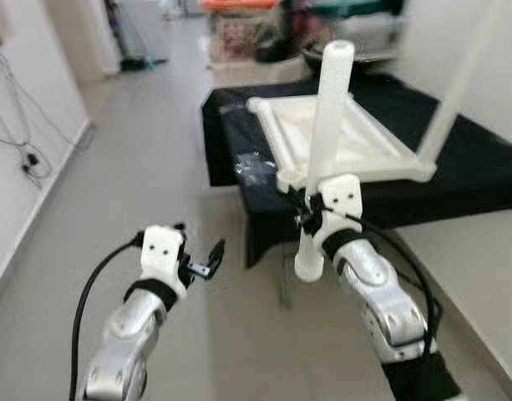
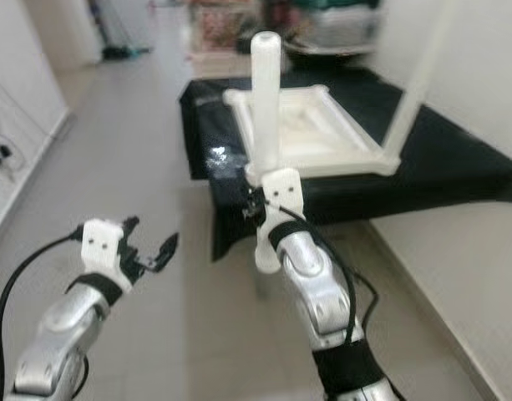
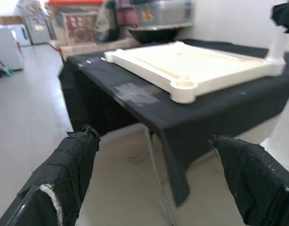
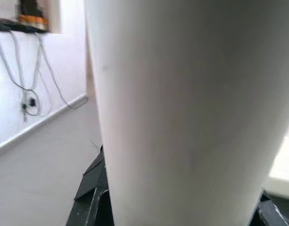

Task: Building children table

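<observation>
1. Looking nearest to you, the left tool (image 1: 201, 261) hangs at about table-top height over the tiled floor (image 1: 155, 192), short of the black-draped surface (image 1: 481, 167). Its two black fingers (image 3: 71, 165) stand apart with nothing between them, and through that gap you can see the near corner of the surface.

2. Your right tool (image 1: 312, 210) is a little further forward and higher, just in front of the surface's near edge. It is clamped on a white table leg (image 1: 329, 125), gripping it low on its length. The leg stands close to upright, its rounded top above the tool and its lower end hanging below the wrist.

3. From the right wrist, the leg (image 4: 191, 108) sits very close to the camera as a wide pale column, with a wall and dangling cables (image 4: 26, 94) behind it.

4. Next comes the surface itself, covered by a black cloth that drapes down its front. A patch of clear tape (image 3: 135, 92) lies on the cloth near the corner.

5. On that cloth lies the white tabletop (image 1: 339, 138), flat, with raised rims. A round socket (image 3: 183, 89) at its near corner is open. You cannot tell from the head views whether the held leg touches that corner or only stands in front of it.

6. At the tabletop's right corner, a second white leg (image 1: 456, 83) is already standing, leaning slightly.

7. Furthest back, you see blurred boxes and clutter (image 1: 239, 33) against the wall.
</observation>
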Robot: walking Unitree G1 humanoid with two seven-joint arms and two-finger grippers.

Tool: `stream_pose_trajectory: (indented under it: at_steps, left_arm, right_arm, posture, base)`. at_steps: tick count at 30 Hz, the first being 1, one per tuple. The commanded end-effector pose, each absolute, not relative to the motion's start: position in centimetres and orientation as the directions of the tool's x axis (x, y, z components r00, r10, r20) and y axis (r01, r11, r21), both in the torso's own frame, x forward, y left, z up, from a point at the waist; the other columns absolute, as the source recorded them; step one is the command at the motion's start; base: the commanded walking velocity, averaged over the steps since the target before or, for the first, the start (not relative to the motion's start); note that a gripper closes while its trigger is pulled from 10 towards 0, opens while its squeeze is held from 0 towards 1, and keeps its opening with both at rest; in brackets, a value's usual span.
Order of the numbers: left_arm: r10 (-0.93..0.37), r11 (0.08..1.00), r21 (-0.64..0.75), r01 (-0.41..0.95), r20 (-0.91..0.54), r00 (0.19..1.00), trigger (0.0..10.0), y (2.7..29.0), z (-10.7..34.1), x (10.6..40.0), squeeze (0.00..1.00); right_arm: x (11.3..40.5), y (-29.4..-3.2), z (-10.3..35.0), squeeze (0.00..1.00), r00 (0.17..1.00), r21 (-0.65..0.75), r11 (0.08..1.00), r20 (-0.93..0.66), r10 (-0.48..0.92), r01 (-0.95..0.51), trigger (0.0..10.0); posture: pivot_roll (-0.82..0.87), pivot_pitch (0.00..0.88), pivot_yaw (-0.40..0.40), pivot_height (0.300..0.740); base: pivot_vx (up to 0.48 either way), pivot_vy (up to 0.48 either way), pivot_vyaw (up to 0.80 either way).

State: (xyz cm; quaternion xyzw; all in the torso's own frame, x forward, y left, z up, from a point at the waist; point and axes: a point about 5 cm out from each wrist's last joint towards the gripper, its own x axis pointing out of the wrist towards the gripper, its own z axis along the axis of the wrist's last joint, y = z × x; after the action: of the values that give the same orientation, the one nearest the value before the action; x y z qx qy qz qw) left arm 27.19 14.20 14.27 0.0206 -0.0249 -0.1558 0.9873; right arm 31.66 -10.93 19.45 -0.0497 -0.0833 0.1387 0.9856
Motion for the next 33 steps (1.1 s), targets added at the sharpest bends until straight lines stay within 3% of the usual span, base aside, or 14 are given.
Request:
stream_pose_trajectory:
  at_steps: [1, 11, 21, 33]
  left_arm:
    - [-0.289, 0.956, 0.06, 0.287, 0.03, 0.957, 10.0, 14.8, 13.9, 27.4, 0.09]
    - [-0.309, 0.95, 0.065, 0.306, 0.028, 0.951, 10.0, 14.2, 13.8, 27.2, 0.06]
    - [-0.316, 0.946, 0.085, 0.313, 0.024, 0.949, 10.0, 14.0, 13.6, 27.3, 0.02]
    - [-0.294, 0.951, 0.109, 0.291, 0.008, 0.956, 10.0, 14.1, 13.2, 27.2, 0.0]
  right_arm:
    - [31.9, -10.1, 20.8, 0.0, 0.926, -0.104, 0.949, 0.207, 0.314, -0.299, 10.0]
    - [32.9, -10.0, 22.3, 0.0, 0.915, -0.057, 0.95, 0.256, 0.311, -0.307, 10.0]
    - [33.9, -10.6, 29.2, 0.0, 0.845, -0.008, 0.944, 0.443, 0.299, -0.33, 10.0]
    - [34.3, -11.5, 28.4, 0.0, 0.863, -0.012, 0.952, 0.419, 0.281, -0.304, 10.0]
  posture:
    - [-0.03, 0.0, -0.047, 0.74]
    - [-0.03, 0.0, -0.044, 0.74]
    - [-0.02, 0.0, -0.049, 0.74]
    - [-0.02, 0.0, -0.05, 0.74]
  base:
    - [0.379, 0.0, 0.8]
    - [0.378, 0.0, 0.08]
    - [0.351, 0.0, 0.0]
    - [0.186, 0.0, 0.0]
